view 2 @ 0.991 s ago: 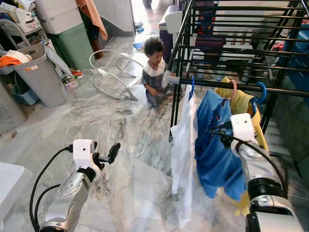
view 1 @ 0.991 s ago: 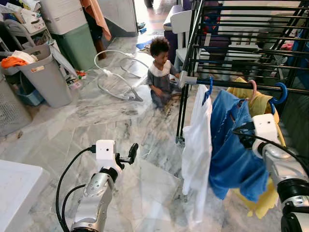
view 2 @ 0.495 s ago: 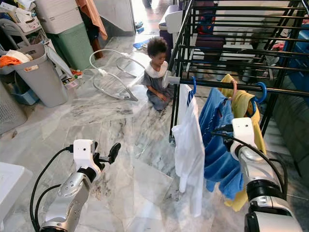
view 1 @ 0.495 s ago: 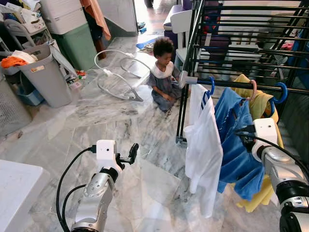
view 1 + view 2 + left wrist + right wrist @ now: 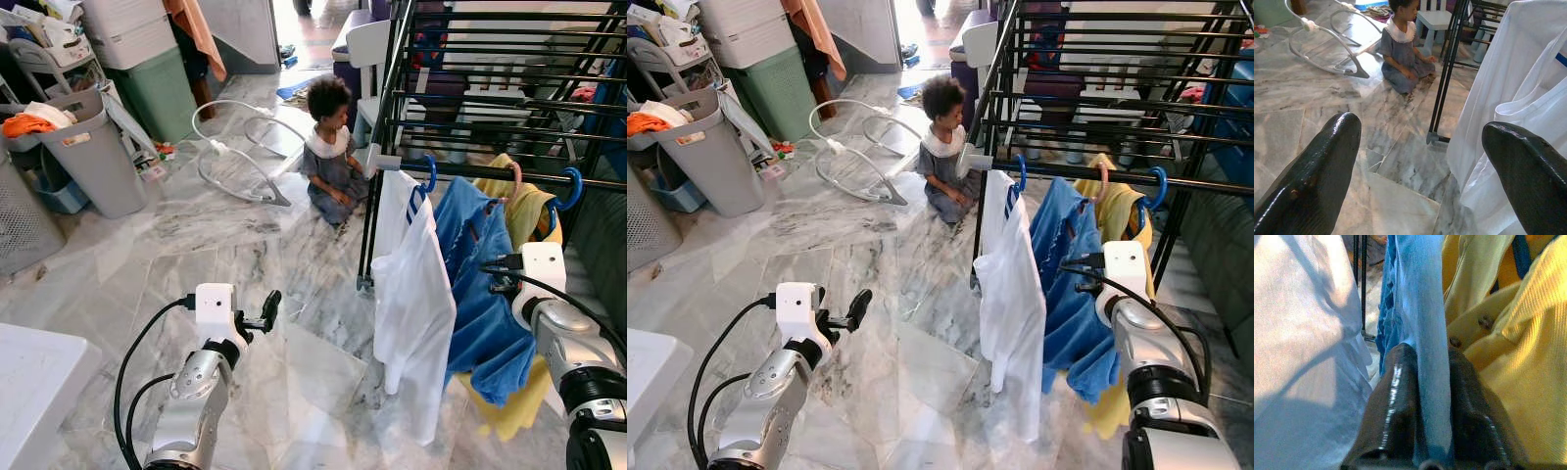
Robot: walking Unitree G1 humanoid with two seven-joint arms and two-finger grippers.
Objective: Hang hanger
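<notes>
My right end effector [image 5: 1432, 396] is raised at the drying rack [image 5: 470, 78], at roughly 3 o'clock in my head view. Its two black fingers [image 5: 1393, 401] pinch a fold of the blue garment [image 5: 480, 284]; the wrist view shows the cloth pressed between them.

The blue garment hangs from a pink hanger [image 5: 427, 174] whose hook sits over the rack's front rail [image 5: 460, 169]. Just beside it, toward 9 o'clock, a white shirt [image 5: 416, 304] hangs from the same rail and partly overlaps the blue one. Behind the blue garment, toward 3 o'clock, a yellow garment [image 5: 524, 211] hangs on a blue hanger whose hook [image 5: 573, 188] rests on the rail.

My left end effector [image 5: 265, 311] is held low at about 7 o'clock, over the marble floor [image 5: 245, 255], well apart from the rack. Its fingers [image 5: 1317, 171] are spread wide and hold nothing — the wrist view looks between them at the floor and the white shirt.

A small child [image 5: 331, 147] sits on the floor at 12 o'clock, just beside the rack's near leg [image 5: 367, 235]. A white tubular frame [image 5: 240, 147] lies on the floor near the child. At 10 o'clock stands a grey laundry basket [image 5: 93, 152] with orange cloth [image 5: 27, 124] on top, and a green bin [image 5: 157, 93] behind it.
</notes>
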